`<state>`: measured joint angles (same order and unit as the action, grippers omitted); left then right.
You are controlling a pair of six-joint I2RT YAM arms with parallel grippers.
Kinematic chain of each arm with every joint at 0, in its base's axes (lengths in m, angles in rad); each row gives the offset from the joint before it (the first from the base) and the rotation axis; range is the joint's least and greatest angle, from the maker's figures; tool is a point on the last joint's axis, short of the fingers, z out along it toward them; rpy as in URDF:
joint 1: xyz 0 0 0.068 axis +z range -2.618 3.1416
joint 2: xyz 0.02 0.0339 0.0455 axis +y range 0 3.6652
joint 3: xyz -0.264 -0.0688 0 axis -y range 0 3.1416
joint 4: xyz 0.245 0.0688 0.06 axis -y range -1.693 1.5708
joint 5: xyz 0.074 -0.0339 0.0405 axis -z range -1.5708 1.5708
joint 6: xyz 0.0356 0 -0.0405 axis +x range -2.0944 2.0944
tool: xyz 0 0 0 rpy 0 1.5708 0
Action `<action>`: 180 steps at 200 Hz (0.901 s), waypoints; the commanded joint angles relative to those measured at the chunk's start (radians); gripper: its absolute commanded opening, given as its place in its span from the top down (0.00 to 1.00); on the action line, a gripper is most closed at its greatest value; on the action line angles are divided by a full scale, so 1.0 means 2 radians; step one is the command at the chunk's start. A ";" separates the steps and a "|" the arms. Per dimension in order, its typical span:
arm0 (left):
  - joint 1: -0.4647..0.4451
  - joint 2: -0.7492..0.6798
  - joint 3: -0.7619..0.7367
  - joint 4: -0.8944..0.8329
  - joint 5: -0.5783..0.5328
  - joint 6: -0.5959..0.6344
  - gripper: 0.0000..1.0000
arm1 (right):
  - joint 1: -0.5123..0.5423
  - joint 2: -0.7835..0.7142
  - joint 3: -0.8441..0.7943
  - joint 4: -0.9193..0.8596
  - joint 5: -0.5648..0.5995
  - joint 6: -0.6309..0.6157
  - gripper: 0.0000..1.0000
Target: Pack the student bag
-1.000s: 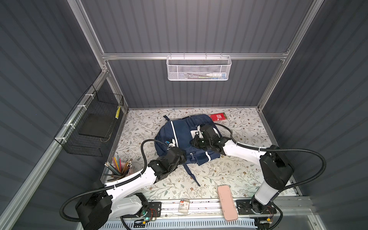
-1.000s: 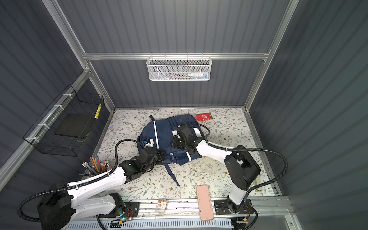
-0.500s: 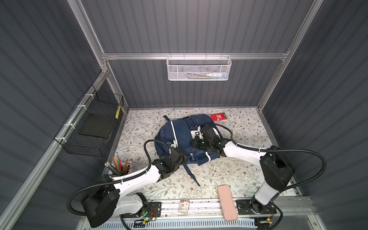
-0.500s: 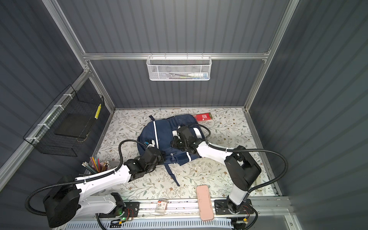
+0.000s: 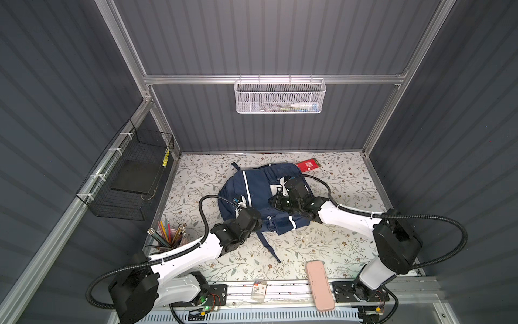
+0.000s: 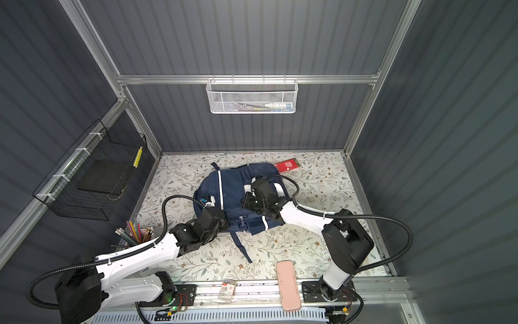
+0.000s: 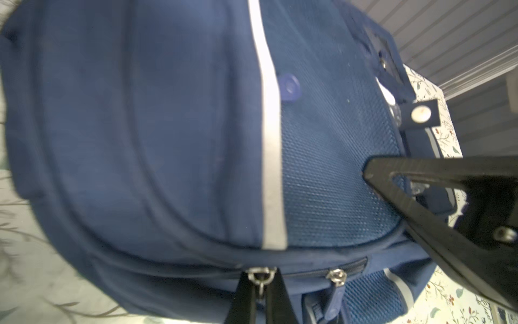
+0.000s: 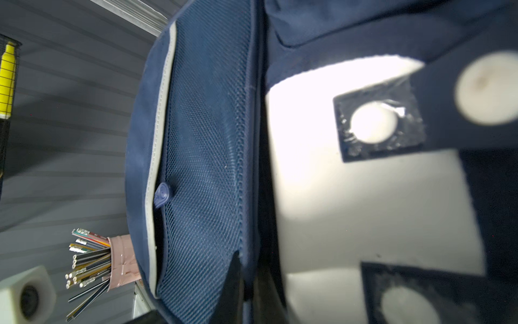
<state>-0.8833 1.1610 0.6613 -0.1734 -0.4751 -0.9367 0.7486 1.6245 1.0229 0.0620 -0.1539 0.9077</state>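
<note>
Floral mat, student bag front-to-back, left tool pinching zip, right tool pinching fabric

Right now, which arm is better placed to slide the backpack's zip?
Left: the left tool is shut on the metal zip pull of the navy-blue fabric backpack; the right tool merely pinches its fabric.

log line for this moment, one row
left pincer: shut on metal zip pull of large navy-blue fabric backpack | right pincer: shut on backpack fabric | backpack: lying on floral tabletop
</note>
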 commanded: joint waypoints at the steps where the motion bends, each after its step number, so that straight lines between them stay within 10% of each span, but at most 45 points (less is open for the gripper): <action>1: 0.006 -0.029 0.009 -0.062 -0.071 0.019 1.00 | -0.009 -0.031 -0.006 -0.015 -0.003 -0.028 1.00; 52: 0.105 -0.069 -0.004 -0.038 0.042 0.088 1.00 | -0.023 -0.036 -0.030 -0.043 -0.025 -0.076 1.00; 108: 0.113 -0.070 0.042 -0.040 0.069 0.220 1.00 | -0.032 -0.025 -0.009 -0.109 -0.030 -0.129 1.00; 143: 0.113 -0.105 0.057 -0.066 0.135 0.228 1.00 | -0.034 0.001 0.007 -0.135 -0.010 -0.120 0.73; 180: 0.112 -0.136 0.043 -0.076 0.186 0.215 1.00 | -0.034 0.065 0.065 -0.124 -0.024 -0.118 0.67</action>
<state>-0.6720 0.9478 0.7143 -0.3553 -0.1532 -0.5156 0.6964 1.6634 1.0962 -0.1047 -0.2478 0.6865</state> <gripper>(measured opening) 0.071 0.321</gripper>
